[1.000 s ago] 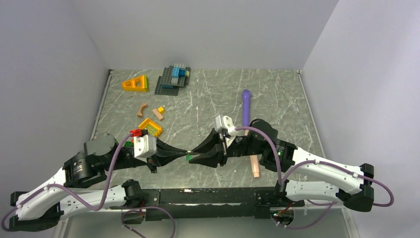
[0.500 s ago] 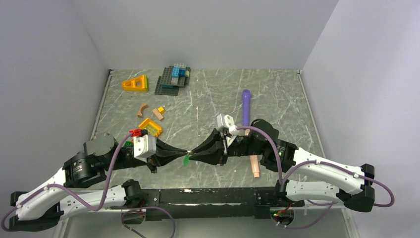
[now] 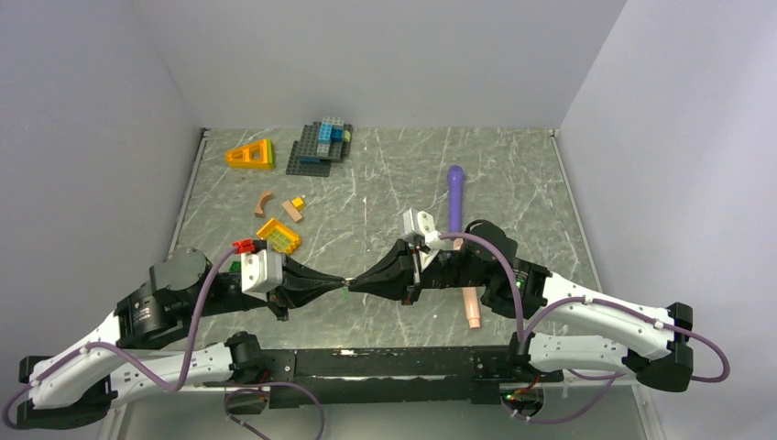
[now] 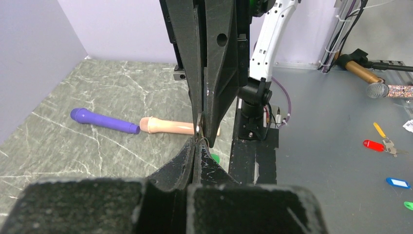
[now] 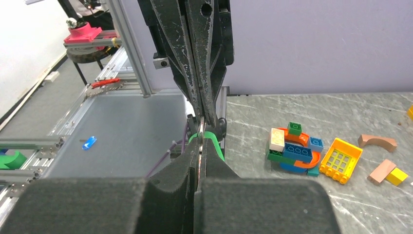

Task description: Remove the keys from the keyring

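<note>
My left gripper and right gripper meet tip to tip high over the near middle of the table. Both are shut. In the left wrist view my left gripper pinches a thin wire keyring. The right gripper's tips pinch a small flat metal piece just above it. In the right wrist view that piece, which looks like the brass-coloured key, sits between my right gripper's tips. The green key hangs just behind and below the tips; it also shows in the left wrist view.
A purple-and-peach handled tool lies right of the grippers. A yellow brick, small tan pieces, an orange wedge and a grey baseplate with blue bricks lie at the back left. A brick cluster sits by the left wrist.
The green key hung clearly below the touching tips before; now it is tucked up close to them and barely shows from above. Both grippers have barely moved.
</note>
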